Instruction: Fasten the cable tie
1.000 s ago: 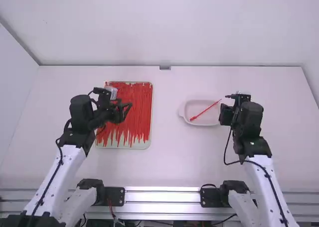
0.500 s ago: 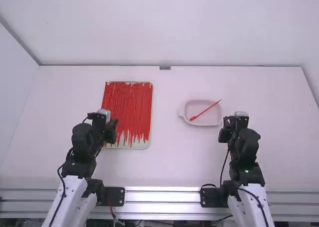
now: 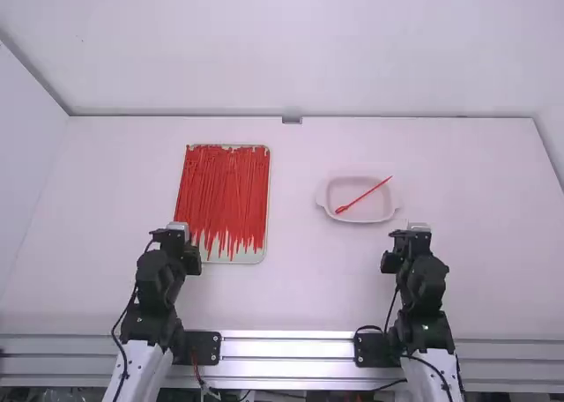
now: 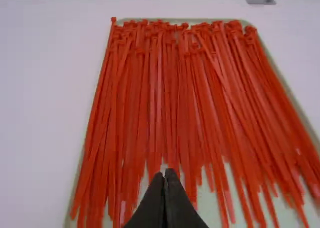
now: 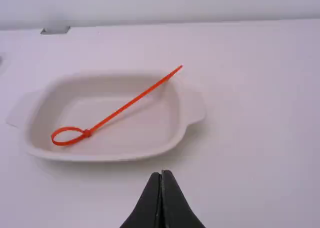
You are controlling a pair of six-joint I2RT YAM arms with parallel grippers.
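Both arms sit low and close to their bases at the near side of the tabletop [image 3: 458, 155], and neither holds anything that I can see. My left fingers [image 4: 156, 200] are pressed together with no gap between them. They point at the near ends of the loose red cable ties [image 4: 190, 98]. Those ties lie side by side in a thick layer, running lengthwise on a pale rectangular tray [image 3: 256, 257], with their heads lined up along its far edge.

My right fingers [image 5: 152, 200] are likewise pressed tight together. They sit just short of the near rim of a white dish [image 5: 192, 105] with two small handles, apart from it. The dish stands to the right of the tray, well apart from it.

One fastened cable tie [image 5: 115, 110] lies in that dish. Its small closed loop rests on the dish floor towards the left end. Its straight tail runs diagonally to the far right corner, with the tip poking out past the rim.
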